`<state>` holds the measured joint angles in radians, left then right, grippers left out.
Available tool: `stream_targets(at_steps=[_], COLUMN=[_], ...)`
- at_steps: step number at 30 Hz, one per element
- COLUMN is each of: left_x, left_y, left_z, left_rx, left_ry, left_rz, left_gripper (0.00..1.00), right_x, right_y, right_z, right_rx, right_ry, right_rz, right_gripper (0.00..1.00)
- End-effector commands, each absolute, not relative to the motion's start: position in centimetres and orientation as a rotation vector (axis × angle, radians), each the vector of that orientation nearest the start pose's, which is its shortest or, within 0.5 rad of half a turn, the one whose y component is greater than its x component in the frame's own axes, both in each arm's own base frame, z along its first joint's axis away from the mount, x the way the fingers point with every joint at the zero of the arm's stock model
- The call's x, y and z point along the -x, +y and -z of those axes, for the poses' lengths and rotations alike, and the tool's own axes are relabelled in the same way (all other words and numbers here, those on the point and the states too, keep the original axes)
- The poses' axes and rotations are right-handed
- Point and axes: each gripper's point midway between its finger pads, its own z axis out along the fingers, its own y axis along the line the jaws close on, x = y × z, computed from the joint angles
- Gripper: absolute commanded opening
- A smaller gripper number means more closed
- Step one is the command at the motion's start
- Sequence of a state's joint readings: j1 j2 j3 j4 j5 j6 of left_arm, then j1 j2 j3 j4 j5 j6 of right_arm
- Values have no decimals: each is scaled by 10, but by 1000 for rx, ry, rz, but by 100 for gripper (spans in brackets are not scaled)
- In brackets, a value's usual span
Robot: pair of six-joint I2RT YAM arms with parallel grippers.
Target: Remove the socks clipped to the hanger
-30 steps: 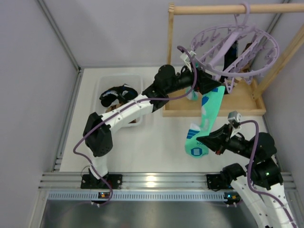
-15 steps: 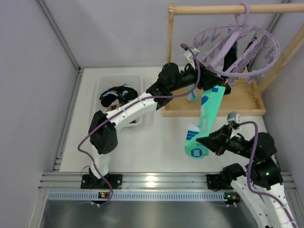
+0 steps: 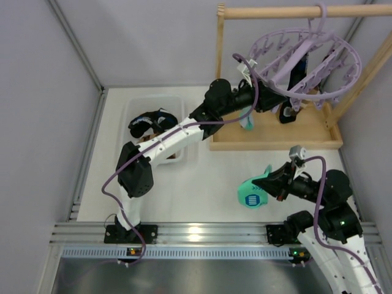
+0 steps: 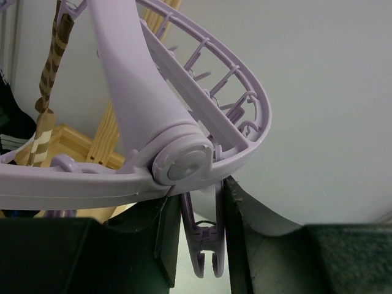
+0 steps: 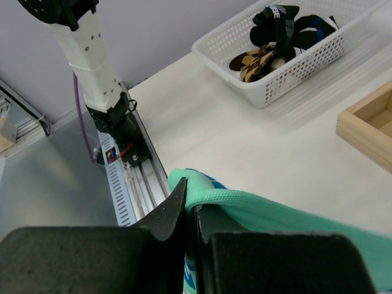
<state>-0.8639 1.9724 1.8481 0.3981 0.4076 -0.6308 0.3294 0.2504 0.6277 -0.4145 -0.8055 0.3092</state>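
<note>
The lavender hanger [image 3: 306, 61] hangs from the wooden rail, its ring [image 4: 202, 116] filling the left wrist view. My left gripper [image 3: 277, 101] is at the ring's near-left rim, and both its jaws [image 4: 199, 208] press on one dangling clip [image 4: 205, 245] with no sock in it. A brown striped sock [image 4: 52, 67] and a black sock [image 3: 286, 113] still hang from the ring. The teal sock [image 3: 251, 195] hangs free of the hanger, bunched low over the table. My right gripper [image 3: 272, 182] [image 5: 190, 199] is shut on its middle.
A white basket [image 3: 131, 113] [image 5: 294, 76] at the back left holds black socks [image 5: 288, 24] and brown argyle ones. The wooden rail frame [image 3: 275, 12] stands on a wooden base [image 3: 275, 139] at the back right. Aluminium rails [image 3: 202, 233] run along the near edge.
My left gripper has closed onto the clip. The teal sock has come off the hanger and dropped into a bunch at my right gripper. The ring has barely moved.
</note>
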Motion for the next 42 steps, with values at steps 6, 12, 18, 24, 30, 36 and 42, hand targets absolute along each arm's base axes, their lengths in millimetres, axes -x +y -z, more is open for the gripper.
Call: stream_targets(at_steps=[6, 12, 18, 24, 30, 36, 42], left_x=[-311, -309, -300, -317, -332, -314, -280], left_y=[-510, -499, -465, -379, -246, -89, -60], left_z=[-430, -412, -379, -290, -223, -215, -271], left_rx=[-563, -536, -496, -292, -13, 352, 409], left_ry=[1318, 1377, 1460, 1743, 2037, 2086, 1994], left_rz=[1521, 1489, 1379, 965, 369, -62, -39], left_gripper=[64, 84, 98, 98, 98, 98, 98], right_x=[-117, -149, -169, -190, -215, -243, -270], right_y=[169, 151, 144, 152, 180, 248, 343], right_z=[-276, -268, -264, -263, -284, -317, -345], right_rx=[596, 420, 356, 348, 378, 511, 657], right_ry=[1597, 1670, 1717, 1751, 1689, 1621, 1569], right_rz=[-1036, -884, -809, -827, -964, -972, -1047], right_gripper=[0, 0, 0, 0, 0, 0, 0])
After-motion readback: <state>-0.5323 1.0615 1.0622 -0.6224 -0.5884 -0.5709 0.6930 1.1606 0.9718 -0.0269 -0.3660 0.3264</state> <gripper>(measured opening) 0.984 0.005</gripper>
